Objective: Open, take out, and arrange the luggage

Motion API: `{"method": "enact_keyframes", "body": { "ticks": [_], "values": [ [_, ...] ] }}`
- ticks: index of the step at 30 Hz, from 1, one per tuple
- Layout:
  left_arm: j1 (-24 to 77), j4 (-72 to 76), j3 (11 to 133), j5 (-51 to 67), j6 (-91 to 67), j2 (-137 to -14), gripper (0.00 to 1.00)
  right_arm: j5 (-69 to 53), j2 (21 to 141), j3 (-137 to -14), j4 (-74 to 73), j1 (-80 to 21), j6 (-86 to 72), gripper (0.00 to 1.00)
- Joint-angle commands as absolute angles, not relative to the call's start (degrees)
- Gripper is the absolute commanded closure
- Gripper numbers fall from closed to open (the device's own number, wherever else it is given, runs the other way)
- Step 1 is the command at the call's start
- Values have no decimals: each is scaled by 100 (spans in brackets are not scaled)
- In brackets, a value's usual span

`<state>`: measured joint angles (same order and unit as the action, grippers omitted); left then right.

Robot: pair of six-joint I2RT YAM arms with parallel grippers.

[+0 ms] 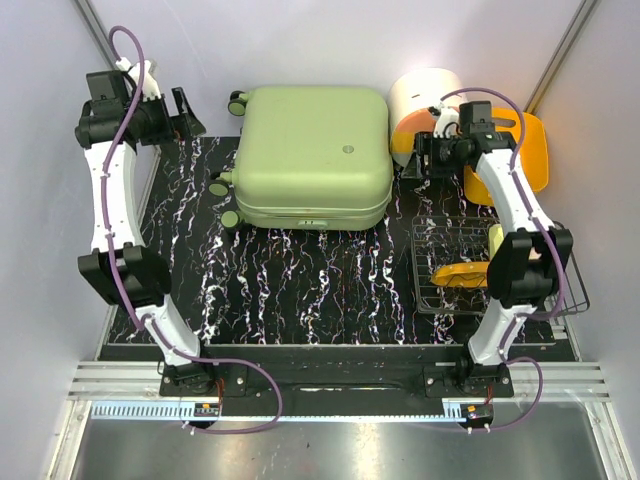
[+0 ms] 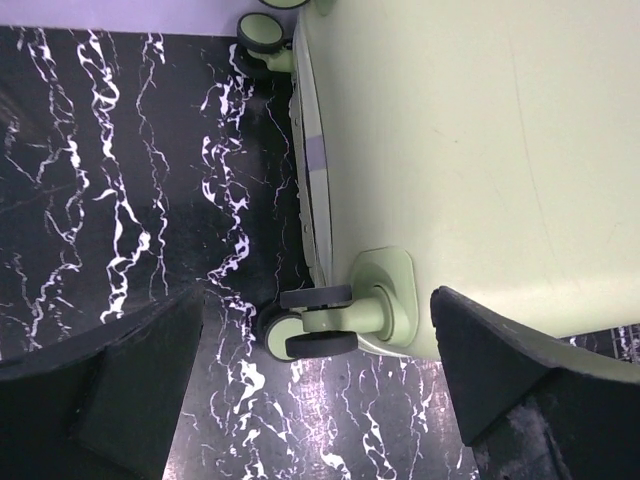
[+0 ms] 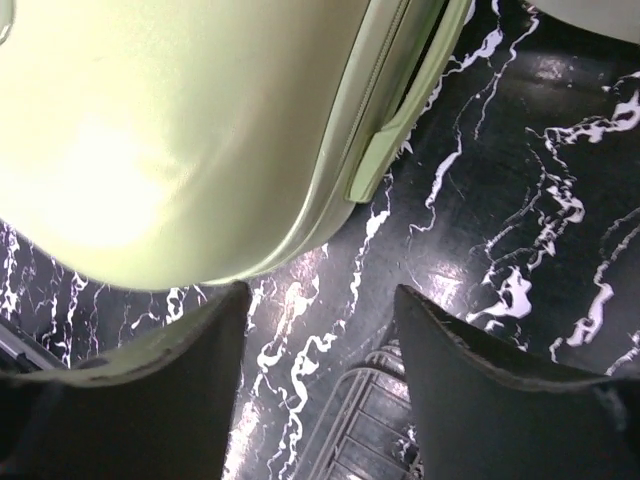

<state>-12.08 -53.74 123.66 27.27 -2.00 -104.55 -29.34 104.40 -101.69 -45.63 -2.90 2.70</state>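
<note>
Luggage (image 1: 310, 155) lies flat, shut, far centre, between left gripper (image 1: 188, 114) and right gripper (image 1: 411, 162), both jaws wide and empty; shell probably stiff, slick, bulky, so grip at zip seam (image 1: 312, 214).

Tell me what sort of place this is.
Probably a robotics lab cell: white walls around a black marbled tabletop, two arms bolted at its near rail, a green suitcase staged.

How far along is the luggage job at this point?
Nothing looks done: the luggage lies flat and shut, lid down along its seam. In hand: the left gripper hangs open by the wheels, the right gripper open at the opposite side, neither touching. Left: opening, taking out, arranging.
</note>
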Motion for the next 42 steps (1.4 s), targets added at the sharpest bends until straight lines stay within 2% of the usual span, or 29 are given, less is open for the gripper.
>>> {"method": "enact_keyframes", "body": {
  "ticks": [1,4,8,13,23,31,37,40,42],
  "values": [
    [-1327,-4361,12007,3323,-571,-10459,1,-2743,10731,-10529,-4079,-536,237,38],
    [-1327,-4105,11751,3085,-589,-10608,1,-2637,10994,-10547,-3929,-632,290,43],
    [-1318,-3990,11742,3076,-607,-11003,5,-2654,11337,-10512,-3779,-738,395,46],
    [-1380,-3973,11743,3049,-650,-11180,5,-2873,11487,-10310,-3630,-1193,580,47],
    [-1714,-3981,11426,3164,-624,-10846,5,-3216,10723,-8888,-3164,-2741,1335,48],
    [-1732,-3973,11005,3804,-440,-10188,7,-3997,9960,-8394,-3006,-3813,1521,48],
    [-1372,-3885,10548,3815,103,-9170,9,-3762,9161,-8209,-2900,-3727,1257,47],
    [-775,-3963,10197,3499,586,-8581,9,-3621,8712,-8121,-2909,-3473,985,45],
    [-55,-4095,9968,3297,825,-8307,10,-3612,8535,-8139,-2892,-2955,643,45]
  ]
}}
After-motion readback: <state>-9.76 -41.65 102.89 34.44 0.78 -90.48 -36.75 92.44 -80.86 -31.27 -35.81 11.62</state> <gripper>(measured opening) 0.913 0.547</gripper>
